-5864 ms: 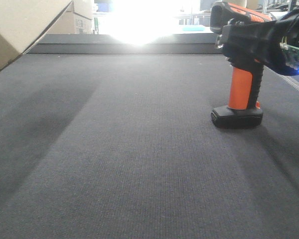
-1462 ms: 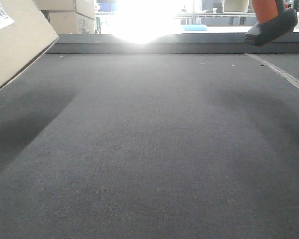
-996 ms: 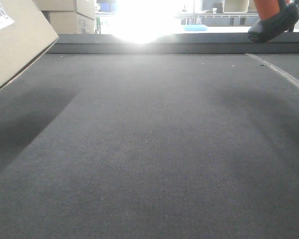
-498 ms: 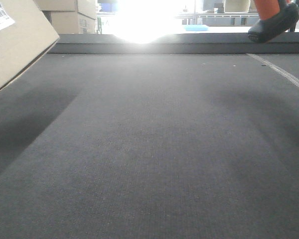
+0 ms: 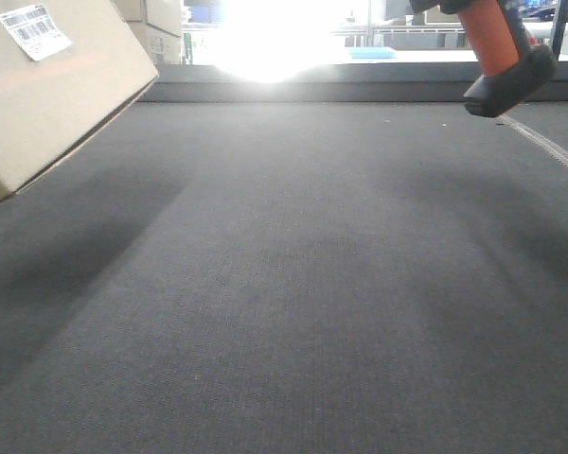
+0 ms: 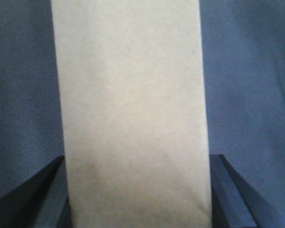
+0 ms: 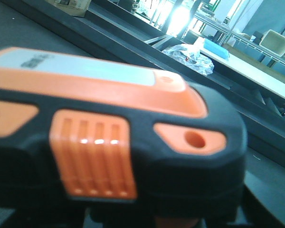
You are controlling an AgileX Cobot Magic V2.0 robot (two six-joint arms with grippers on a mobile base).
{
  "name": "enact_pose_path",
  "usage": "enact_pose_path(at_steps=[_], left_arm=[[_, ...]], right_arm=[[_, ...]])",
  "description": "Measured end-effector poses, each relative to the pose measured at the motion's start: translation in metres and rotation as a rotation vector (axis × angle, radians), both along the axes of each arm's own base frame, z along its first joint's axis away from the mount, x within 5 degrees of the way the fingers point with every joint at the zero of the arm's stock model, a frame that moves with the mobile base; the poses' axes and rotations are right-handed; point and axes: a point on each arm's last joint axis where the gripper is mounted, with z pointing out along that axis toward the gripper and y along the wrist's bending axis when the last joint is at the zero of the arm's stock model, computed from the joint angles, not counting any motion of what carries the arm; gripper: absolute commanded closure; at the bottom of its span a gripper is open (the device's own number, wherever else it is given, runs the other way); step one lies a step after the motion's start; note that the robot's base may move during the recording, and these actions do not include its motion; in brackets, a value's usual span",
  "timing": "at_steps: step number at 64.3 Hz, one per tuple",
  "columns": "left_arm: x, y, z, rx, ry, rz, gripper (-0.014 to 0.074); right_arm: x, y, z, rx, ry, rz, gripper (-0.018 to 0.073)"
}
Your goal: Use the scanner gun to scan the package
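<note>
The package [image 5: 57,95], a plain tan box with a white barcode label [image 5: 36,30], hangs tilted above the mat at the upper left. In the left wrist view the package [image 6: 130,109] fills the middle, and my left gripper [image 6: 137,202] is shut on it, with a dark finger [image 6: 35,199] on each side. The scanner gun [image 5: 504,66] hangs in the air at the upper right, orange handle tilted, black base lowest. Its black and orange head [image 7: 109,142] fills the right wrist view and hides my right gripper's fingers, which hold it.
A dark grey mat [image 5: 293,284] covers the table, with a raised ledge [image 5: 312,91] along its far edge and a pale stripe [image 5: 549,147] at the right. Cardboard cartons [image 5: 151,24] stand behind the ledge. A plastic bag [image 7: 190,53] and shelving lie beyond.
The package has shifted right toward the middle, showing more of its face and label. The scanner gun has come a little lower and to the left.
</note>
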Motion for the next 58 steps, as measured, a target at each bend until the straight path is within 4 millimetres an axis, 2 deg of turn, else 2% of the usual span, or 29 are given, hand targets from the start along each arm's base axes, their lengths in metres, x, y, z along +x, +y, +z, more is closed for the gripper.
enact_pose_path(at_steps=[15, 58], left_arm=[[0.0, 0.0, 0.0, 0.0, 0.0, 0.0, 0.0707], [-0.0001, 0.0001, -0.0006, 0.002, 0.002, 0.0, 0.0707]], right_arm=[[0.0006, -0.0024, 0.0041, 0.011, -0.045, -0.028, 0.0713], [0.0002, -0.0006, 0.0011, 0.057, -0.008, -0.014, 0.0713]])
